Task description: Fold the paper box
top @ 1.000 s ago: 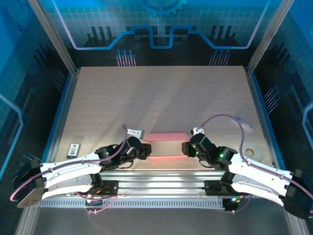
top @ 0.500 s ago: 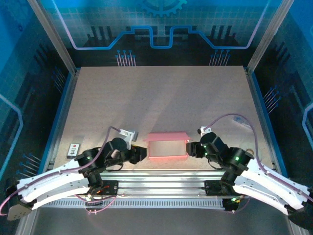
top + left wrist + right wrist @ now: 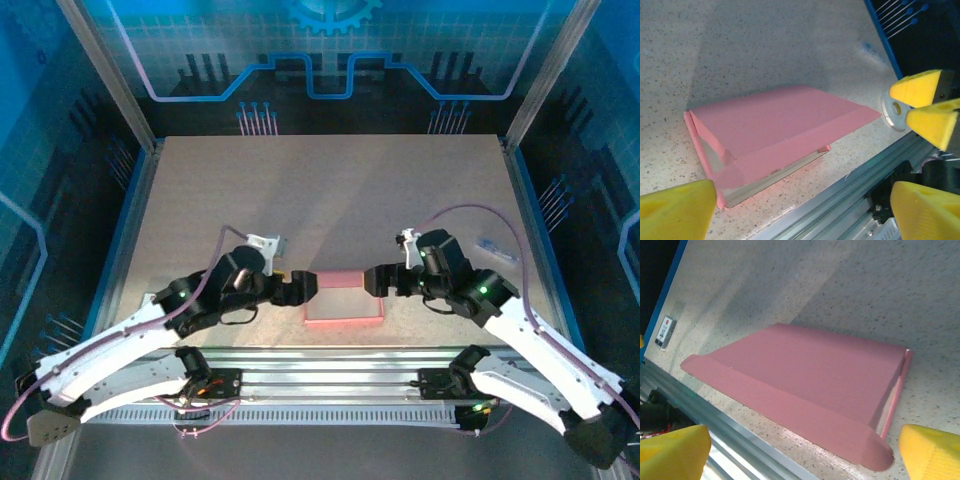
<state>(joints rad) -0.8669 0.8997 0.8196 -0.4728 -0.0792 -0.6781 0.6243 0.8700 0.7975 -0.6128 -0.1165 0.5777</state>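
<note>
Pink cardboard lies between my two sets of fingers: the paper box [image 3: 343, 303] sits on the speckled table [image 3: 330, 200]. Its top panel is folded over and slightly raised, with a whitish inner face showing in the gap. My left gripper [image 3: 306, 287] stands at one end of its far edge and my right gripper [image 3: 374, 281] at the other. Both are spread wide, with nothing clamped. From my left wrist the box lies ahead of my yellow pads [image 3: 675, 210], not between them. From my right wrist it likewise lies ahead of my pads [image 3: 932, 452]. Whether any fingertip touches it I cannot tell. A small grey card [image 3: 665, 330] lies beyond the box's far end.
</note>
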